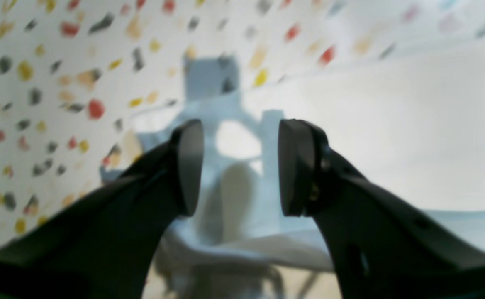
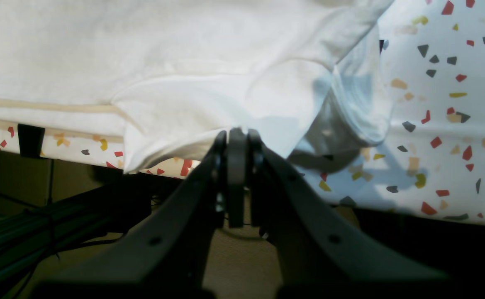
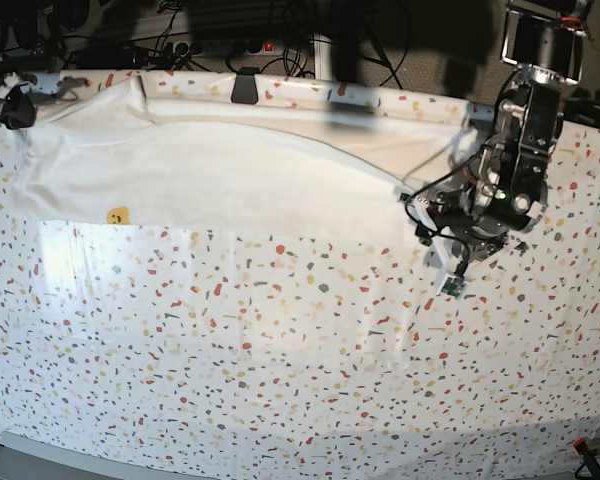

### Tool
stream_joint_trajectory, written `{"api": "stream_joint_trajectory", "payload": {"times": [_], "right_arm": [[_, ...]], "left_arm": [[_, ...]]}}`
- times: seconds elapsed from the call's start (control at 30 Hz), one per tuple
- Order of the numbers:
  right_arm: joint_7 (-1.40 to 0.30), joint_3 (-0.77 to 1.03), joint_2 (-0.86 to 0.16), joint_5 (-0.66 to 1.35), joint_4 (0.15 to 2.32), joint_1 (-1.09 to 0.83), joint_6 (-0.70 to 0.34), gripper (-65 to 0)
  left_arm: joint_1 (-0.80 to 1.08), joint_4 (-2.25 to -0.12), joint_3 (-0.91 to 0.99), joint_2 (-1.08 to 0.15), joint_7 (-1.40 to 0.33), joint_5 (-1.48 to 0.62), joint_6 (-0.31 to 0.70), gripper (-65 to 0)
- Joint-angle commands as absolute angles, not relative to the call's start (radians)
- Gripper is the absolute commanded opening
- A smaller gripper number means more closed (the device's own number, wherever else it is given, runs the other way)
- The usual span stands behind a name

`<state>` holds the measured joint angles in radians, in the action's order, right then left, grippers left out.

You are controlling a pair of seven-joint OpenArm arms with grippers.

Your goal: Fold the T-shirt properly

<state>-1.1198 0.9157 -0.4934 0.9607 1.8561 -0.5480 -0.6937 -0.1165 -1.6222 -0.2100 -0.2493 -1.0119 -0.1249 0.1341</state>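
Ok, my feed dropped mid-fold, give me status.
Left gripper open, empty, over the end of the shirt. Right gripper shut on T-shirt edge at the table's far side. Shirt spread out, white side up. Nothing blocking.

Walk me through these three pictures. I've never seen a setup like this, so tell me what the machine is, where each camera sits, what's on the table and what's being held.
This is a robot with two arms, each ending in a two-fingered gripper. The base view looks down on a table cover speckled with coloured flecks. A white T-shirt lies spread along its far edge.

The other two pictures come from cameras mounted on the wrists, looking out past the fingers. The left wrist view shows the left gripper with its jaws apart and nothing between them, over white cloth beside the speckled cover. In the base view this arm stands at the right.

The right wrist view shows the right gripper shut on an edge of the T-shirt at the table's border. In the base view it sits at the far left corner.
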Motion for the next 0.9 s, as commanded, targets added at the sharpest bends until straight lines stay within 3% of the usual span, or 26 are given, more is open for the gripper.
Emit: {"api": "stream_joint_trajectory", "payload": {"times": [0.0,0.37,0.87], "right_arm": [[-1.108,0.927,-0.515,0.973,1.872,-0.548,-0.698,-65.0],[-1.078,0.927,-0.515,0.973,1.872,-0.531,-0.698,-65.0],[-1.116,0.901,-0.515,0.972,1.872,-0.227,-0.698,-65.0]], "left_arm": [[-0.138,-1.647,-0.204,-0.253,-1.015,-0.093,0.131,-36.4],[-0.136,-1.710,-0.204,-0.252,-1.074,0.009,0.131,-36.4],[-0.136,-1.710,-0.204,-0.252,-1.069,0.007,0.131,-36.4]]}}
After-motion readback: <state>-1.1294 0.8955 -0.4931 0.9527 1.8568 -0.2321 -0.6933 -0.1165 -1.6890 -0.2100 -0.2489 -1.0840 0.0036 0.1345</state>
